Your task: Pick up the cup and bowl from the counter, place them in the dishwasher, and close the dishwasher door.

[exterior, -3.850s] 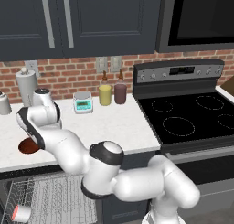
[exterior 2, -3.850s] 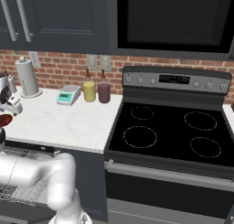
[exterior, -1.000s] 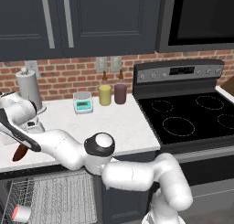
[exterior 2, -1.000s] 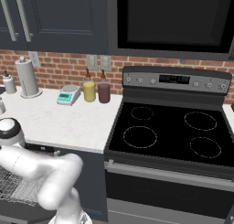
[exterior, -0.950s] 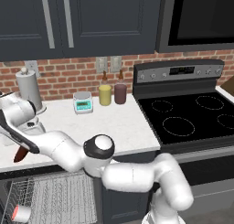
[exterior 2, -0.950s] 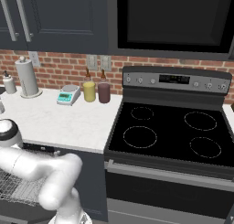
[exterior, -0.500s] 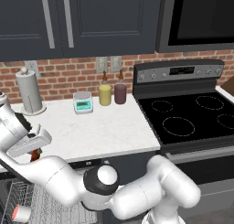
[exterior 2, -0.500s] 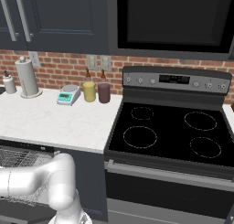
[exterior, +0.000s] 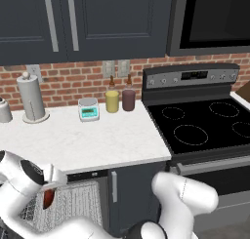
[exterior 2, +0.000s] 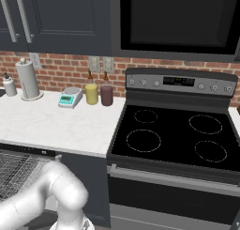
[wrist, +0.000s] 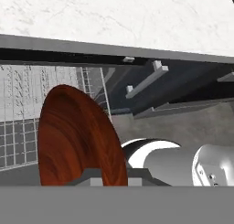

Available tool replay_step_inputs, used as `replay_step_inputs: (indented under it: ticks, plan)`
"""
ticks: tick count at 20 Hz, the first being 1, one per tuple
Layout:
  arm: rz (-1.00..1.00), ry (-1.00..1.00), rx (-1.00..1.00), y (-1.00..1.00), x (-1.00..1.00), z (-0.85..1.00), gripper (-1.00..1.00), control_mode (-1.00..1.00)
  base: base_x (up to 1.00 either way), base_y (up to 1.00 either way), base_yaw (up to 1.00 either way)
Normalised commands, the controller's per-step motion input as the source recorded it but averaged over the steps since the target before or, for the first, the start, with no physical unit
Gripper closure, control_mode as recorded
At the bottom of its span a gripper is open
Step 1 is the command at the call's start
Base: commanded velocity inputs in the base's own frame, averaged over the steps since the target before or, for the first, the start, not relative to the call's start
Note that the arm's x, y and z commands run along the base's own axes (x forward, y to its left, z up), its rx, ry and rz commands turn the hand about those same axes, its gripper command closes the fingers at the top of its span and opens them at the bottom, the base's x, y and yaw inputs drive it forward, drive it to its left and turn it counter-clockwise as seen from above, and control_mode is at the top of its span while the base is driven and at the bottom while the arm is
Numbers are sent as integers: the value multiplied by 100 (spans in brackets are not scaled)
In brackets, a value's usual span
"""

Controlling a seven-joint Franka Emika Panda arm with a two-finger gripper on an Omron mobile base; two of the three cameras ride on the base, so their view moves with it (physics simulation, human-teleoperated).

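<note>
My gripper (exterior: 48, 193) is shut on the dark reddish-brown bowl (exterior: 48, 199), holding it on edge just below the counter (exterior: 97, 140) front, over the dishwasher's (exterior: 78, 204) pulled-out wire rack. In the hand view the bowl (wrist: 77, 136) stands upright between the fingertips of my gripper (wrist: 109, 177), with the rack (wrist: 41, 99) behind it and the counter (wrist: 114, 13) above. The rack (exterior 2: 14, 172) also shows from the right side. The cup is hidden behind my arm. The dishwasher door is partly in view.
A paper towel roll (exterior: 31, 99), a small scale (exterior: 89, 109), a yellow jar (exterior: 112, 100) and a maroon jar (exterior: 128, 99) stand along the brick wall. The black stove (exterior: 205, 130) is to the right. A narrow cabinet door (exterior: 117, 194) flanks the dishwasher.
The arm has carried the bowl down from counter height and a little to the right, to the open dishwasher rack. The grip on the bowl has held.
</note>
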Motion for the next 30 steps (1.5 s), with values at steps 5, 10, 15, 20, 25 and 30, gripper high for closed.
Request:
replay_step_inputs:
  ticks: [5, 10, 15, 20, 25, 30]
  plan:
    - [-11, -11, -21, -1, -94, -63, 100, -100, 0, 0, 0]
    - [-4, -11, -23, -17, -30, -68, 100, -100, 0, 0, 0]
    - [-11, -4, -6, -36, 12, -28, 100, -100, 0, 0, 0]
    - [-2, 2, 6, -38, 44, -32, 100, -100, 0, 0, 0]
    - [0, 4, 17, -6, 46, -18, 100, -100, 0, 0, 0]
    - [11, 7, 17, 25, 20, -32, 100, -100, 0, 0, 0]
